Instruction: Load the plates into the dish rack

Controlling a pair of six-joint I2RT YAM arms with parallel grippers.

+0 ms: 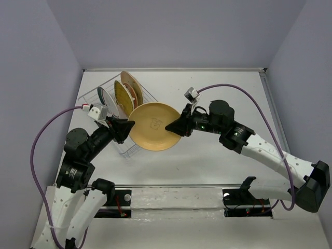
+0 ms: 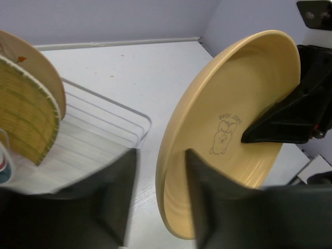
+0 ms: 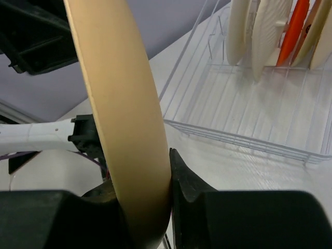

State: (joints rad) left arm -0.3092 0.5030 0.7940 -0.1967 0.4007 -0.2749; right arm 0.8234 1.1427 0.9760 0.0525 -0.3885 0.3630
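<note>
From above, I see the tan plate point(image 1: 154, 126) held just beside the dish rack point(image 1: 87, 96). The left gripper point(image 1: 124, 129) is open around one side and the right gripper point(image 1: 174, 128) has the other. The rack already holds other plates point(image 1: 127, 89).

In the left wrist view, my fingers point(image 2: 207, 202) are open around the plate's rim. In the right wrist view, those fingers point(image 3: 189, 189) pinch it.

I think one gripper must move away. Then the other can slide the plate between the prongs. The prongs are hard to see, and the left arm hides part of the rack.

A tan plate point(image 2: 233, 88) between left jaws, wire rack point(image 2: 120, 107) alongside
</note>
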